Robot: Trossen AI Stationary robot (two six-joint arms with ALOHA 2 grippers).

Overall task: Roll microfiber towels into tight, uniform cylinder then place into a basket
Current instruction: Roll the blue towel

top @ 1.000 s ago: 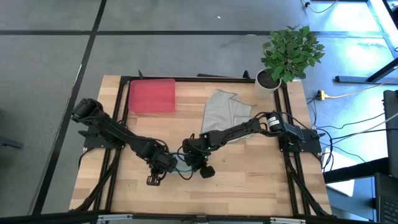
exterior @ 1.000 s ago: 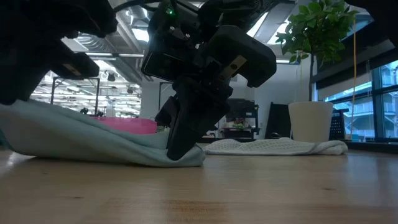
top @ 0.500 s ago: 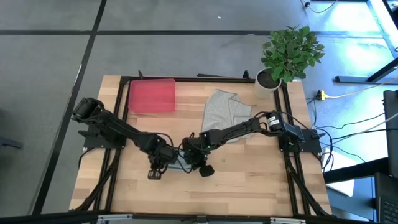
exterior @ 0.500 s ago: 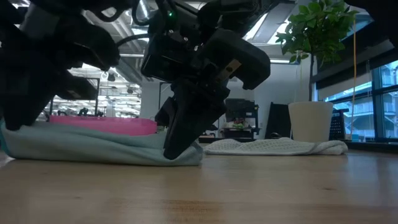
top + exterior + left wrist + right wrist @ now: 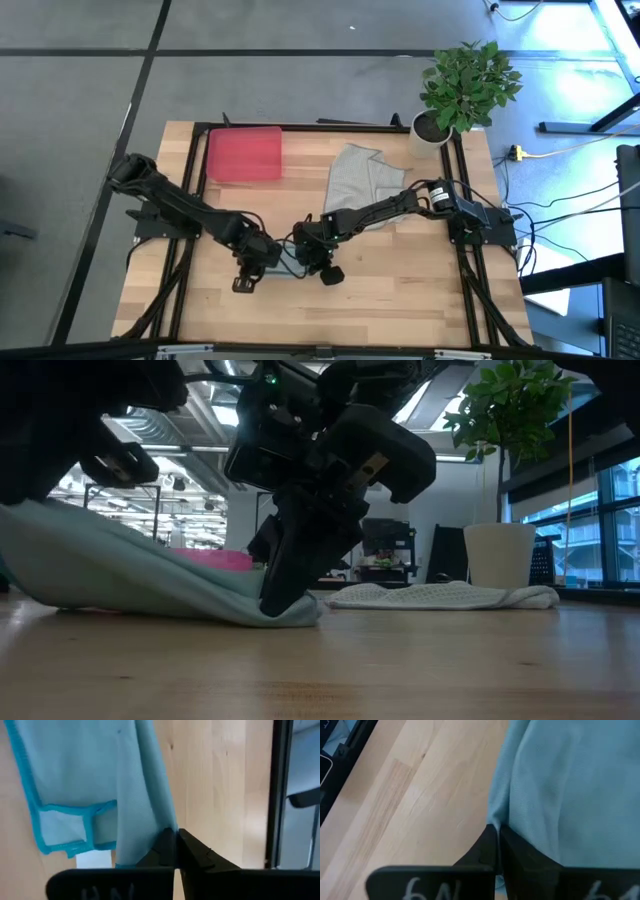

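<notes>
The pale blue-teal towel (image 5: 140, 575) lies between my two grippers at the table's middle near side; in the high view only a strip of the towel (image 5: 288, 265) shows. My left gripper (image 5: 252, 266) is shut on its left end, and my right gripper (image 5: 318, 262) is shut on its right end. The light grey towel (image 5: 362, 180) lies crumpled flat on the table at the far right. The red tray (image 5: 243, 155) stands at the far left. My left gripper pinches a fold of the blue towel (image 5: 167, 822) between its two shut fingers. That left end (image 5: 40, 525) is lifted off the table, and the cloth slopes down from it toward the right. My right gripper pinches the blue towel's right end at its edge (image 5: 496, 820) between its two shut fingers, which slant down from above. That end (image 5: 300, 615) lies low on the table.
A white pot with a green plant (image 5: 432, 128) stands at the far right corner. A black frame (image 5: 300, 127) runs around the table top. Bare wood (image 5: 400, 290) lies toward the near edge.
My left gripper went down, laying the towel's left end nearly flat, then rose again, so that end is lifted and the cloth slopes. My right gripper has stayed in place, with the towel's right end on the table.
</notes>
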